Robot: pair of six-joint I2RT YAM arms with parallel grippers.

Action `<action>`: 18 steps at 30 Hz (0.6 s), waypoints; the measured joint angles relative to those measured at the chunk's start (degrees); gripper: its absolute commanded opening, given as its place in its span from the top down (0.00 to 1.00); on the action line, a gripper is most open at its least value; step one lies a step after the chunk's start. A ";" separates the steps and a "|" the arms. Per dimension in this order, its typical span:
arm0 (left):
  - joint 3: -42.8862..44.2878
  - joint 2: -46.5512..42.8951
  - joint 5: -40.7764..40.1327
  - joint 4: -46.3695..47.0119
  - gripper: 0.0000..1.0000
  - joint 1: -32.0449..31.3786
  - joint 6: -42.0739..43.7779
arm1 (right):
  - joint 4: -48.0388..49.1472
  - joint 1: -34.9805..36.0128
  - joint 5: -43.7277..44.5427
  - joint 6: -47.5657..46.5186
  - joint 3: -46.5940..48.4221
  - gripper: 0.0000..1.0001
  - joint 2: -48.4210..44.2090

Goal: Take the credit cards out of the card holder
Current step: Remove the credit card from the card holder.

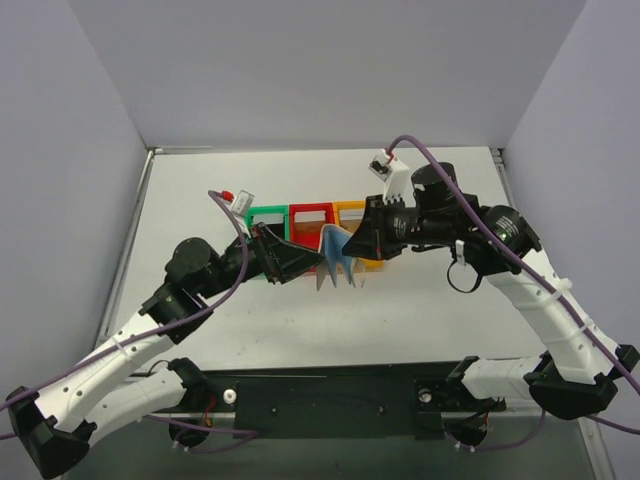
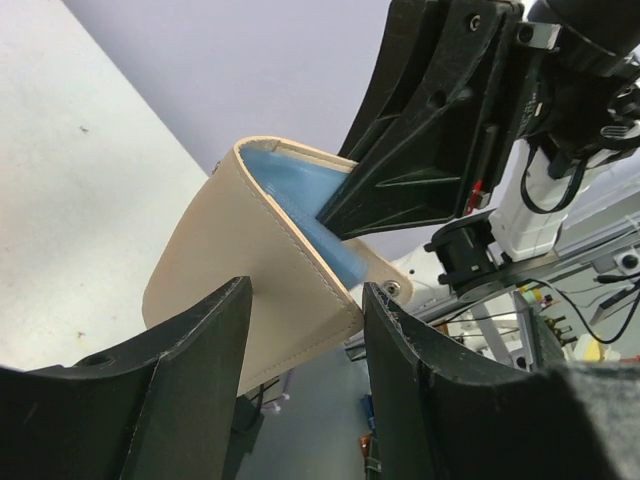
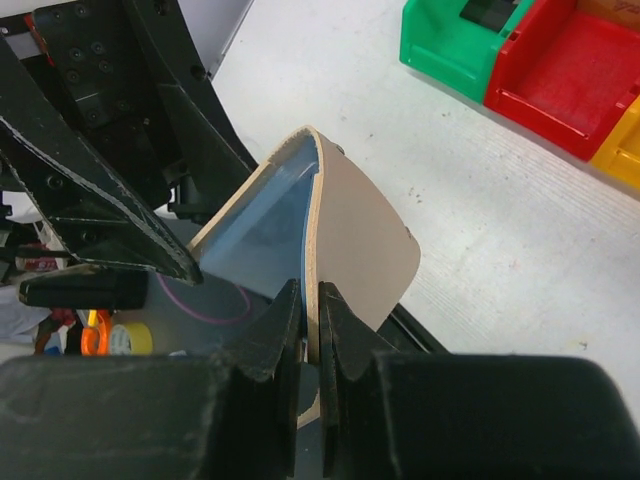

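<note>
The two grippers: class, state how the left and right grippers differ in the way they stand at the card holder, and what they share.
The left gripper is open, its fingers wide apart on either side of one flap of the card holder. The right gripper is shut, pinching the edge of a flap. The left gripper reaches in from the left side of the table, the right gripper from the right side. Both meet at the same opened holder.
</note>
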 measured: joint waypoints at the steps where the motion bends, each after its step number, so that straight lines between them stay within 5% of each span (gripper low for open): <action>1: 0.00 -0.02 -0.13 -0.55 0.42 -0.07 0.48 | -0.11 0.00 -0.31 0.24 0.00 1.00 0.17; 11: -0.57 -2.16 -1.68 -2.80 0.43 -0.37 3.41 | 1.11 -0.74 -3.96 2.64 -0.04 1.00 0.57; 18: -1.66 -4.92 -2.69 -2.80 0.52 -0.37 4.28 | 5.14 -2.75 -8.92 5.55 -3.58 1.00 -0.72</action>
